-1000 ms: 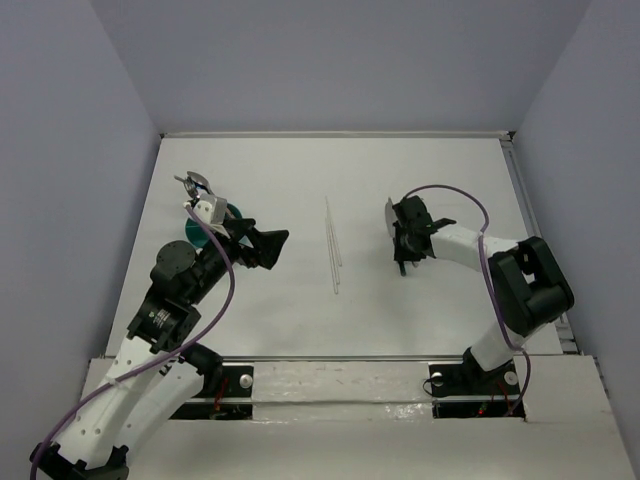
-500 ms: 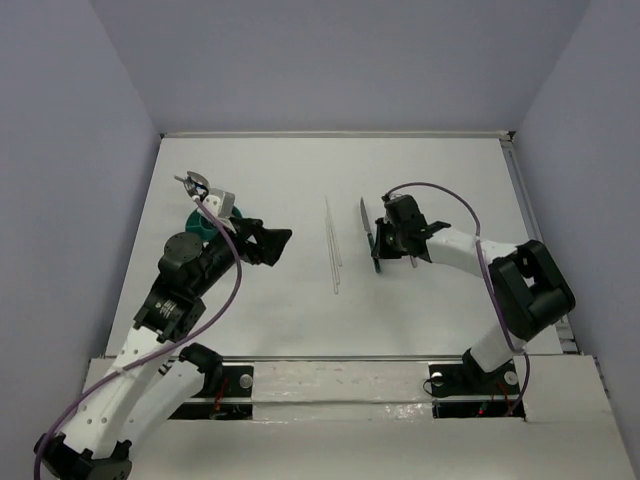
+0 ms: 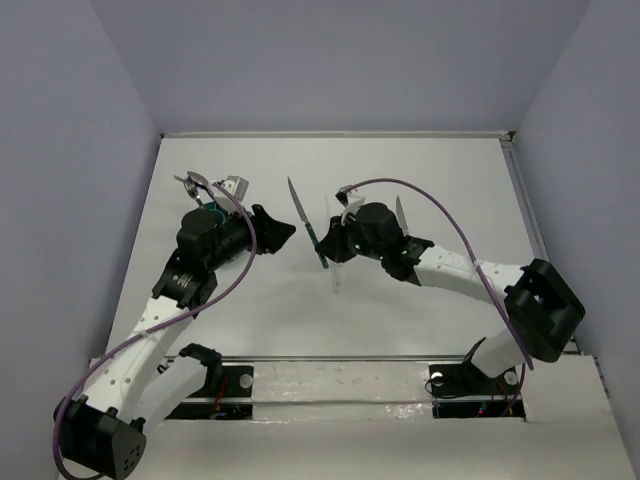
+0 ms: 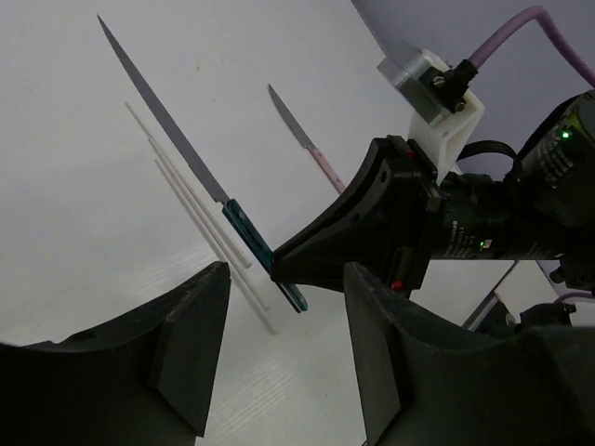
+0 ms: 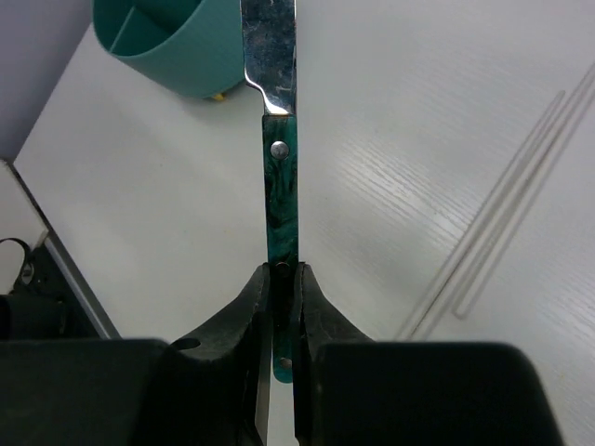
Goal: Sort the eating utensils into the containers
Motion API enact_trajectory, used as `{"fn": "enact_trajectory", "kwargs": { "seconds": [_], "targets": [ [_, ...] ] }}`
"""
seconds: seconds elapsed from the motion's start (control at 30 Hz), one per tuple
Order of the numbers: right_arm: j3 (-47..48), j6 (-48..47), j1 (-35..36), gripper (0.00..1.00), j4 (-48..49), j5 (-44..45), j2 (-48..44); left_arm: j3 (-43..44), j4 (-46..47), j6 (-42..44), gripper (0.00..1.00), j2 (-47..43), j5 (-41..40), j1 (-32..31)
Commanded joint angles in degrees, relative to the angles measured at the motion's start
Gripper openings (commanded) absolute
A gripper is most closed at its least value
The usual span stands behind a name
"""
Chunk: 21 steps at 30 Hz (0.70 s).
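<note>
The teal cup sits on the left, by my left arm. My left gripper has its jaws spread, with nothing in them. My right gripper pinches the green-handled knife, and its blade points toward the back of the table. Thin white sticks lie on the table. A pink-handled knife lies further right.

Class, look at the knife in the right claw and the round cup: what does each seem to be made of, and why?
The knife has a blade that mirrors light, likely polished steel; its marbled green handle with a metal rivet is probably plastic. The cup is teal, matte and evenly coloured, probably plastic.
</note>
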Motion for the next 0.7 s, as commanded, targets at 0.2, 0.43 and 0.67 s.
{"fn": "enact_trajectory", "kwargs": {
  "seconds": [0.2,0.43,0.67],
  "targets": [
    [4.5,-0.5,2.9,0.00,12.2,-1.3,-0.5,1.1,2.1,-2.1,0.32,7.5,5.4,3.3],
    [6.6,-0.7,4.6,0.00,12.8,-2.7,1.3,0.9,3.7,-3.5,0.32,10.1,7.5,3.3],
    [7.6,-0.8,6.3,0.00,12.7,-4.1,2.5,0.4,4.9,-4.3,0.32,9.7,7.1,4.3]
  ]
}}
